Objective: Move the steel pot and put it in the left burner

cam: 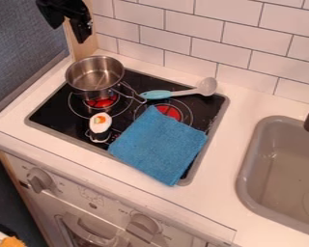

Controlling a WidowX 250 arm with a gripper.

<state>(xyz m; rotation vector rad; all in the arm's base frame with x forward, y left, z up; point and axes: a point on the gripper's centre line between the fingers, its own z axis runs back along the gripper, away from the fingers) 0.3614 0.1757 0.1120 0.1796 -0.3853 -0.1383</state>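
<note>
The black fingers [82, 30] are up at the top left, spread apart with nothing in them. The shiny steel pot [96, 79] sits at the back left of the black stove [49, 112], over the back part of the left burner [103, 102] (the red bit peeks out in front). A spoon [158, 94] lies near it. A blue cloth [158, 144] partly hides the other burner [169, 113].

A shiny pot [95, 78] at the left burner [103, 102]
The round steel pot is stood upright, open at the top, its thin handle pointed to the right. The black burner is marked with rings, lit red, and partly hidden by the pot.
</note>
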